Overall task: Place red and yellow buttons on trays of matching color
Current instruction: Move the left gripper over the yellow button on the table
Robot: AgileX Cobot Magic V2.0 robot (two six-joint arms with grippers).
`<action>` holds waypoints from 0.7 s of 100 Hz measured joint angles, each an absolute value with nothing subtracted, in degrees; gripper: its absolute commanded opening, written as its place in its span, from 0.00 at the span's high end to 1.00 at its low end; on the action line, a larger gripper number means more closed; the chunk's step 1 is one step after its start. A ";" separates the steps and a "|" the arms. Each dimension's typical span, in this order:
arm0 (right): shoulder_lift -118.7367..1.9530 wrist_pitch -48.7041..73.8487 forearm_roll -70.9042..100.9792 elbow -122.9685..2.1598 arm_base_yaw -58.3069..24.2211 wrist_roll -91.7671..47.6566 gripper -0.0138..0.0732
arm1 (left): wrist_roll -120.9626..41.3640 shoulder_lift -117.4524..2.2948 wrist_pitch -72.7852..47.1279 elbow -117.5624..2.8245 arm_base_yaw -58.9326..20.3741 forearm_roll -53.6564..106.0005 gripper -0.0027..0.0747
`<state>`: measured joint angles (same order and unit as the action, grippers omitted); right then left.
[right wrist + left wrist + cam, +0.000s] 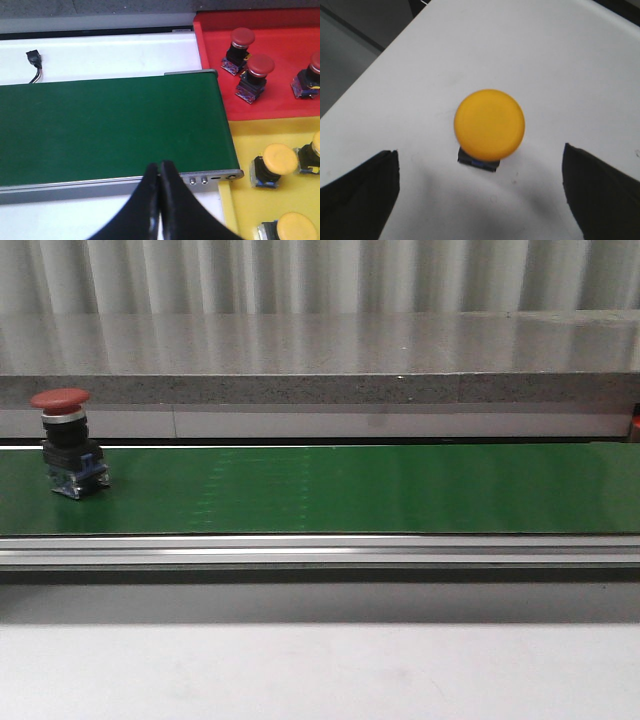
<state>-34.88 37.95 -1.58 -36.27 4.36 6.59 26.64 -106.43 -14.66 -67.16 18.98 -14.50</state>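
Front view: one red button (66, 441) stands upright on the green belt (350, 490), near its left end, cap up, black body and blue base below. Neither arm shows in this view.

Left wrist view: left gripper (480, 185) spread wide, dark fingers (362, 192) at either side of the frame, nothing between them touching. A yellow button (489, 125) stands upright on the white table (530, 55), seen from above, roughly centred between the fingers and clear of both.

Right wrist view: right gripper (160, 200) closed, fingertips pressed together, holding nothing, at the near edge of the belt (110, 130). Beside the belt's end lie a red tray (215, 97) and a yellow tray (240, 200), touching each other. Red tray holds three red buttons (255, 76), one cut off by the frame edge. Yellow tray holds three yellow buttons (272, 165), some partly out of frame. A small black connector (34, 61) with cable lies on the white surface beyond the belt.
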 measured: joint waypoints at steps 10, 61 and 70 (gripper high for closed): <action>-34.88 37.95 -1.58 -36.27 4.36 6.59 0.92 | 26.25 -108.88 -15.12 -70.17 18.98 -14.99 0.17; -34.88 37.95 -1.58 -36.27 4.36 6.59 0.92 | 25.86 -113.84 -15.94 -75.06 18.98 -15.49 0.75; -34.88 37.95 -1.58 -36.27 4.36 6.59 0.92 | 25.77 -113.93 -16.78 -75.18 18.98 -15.49 0.91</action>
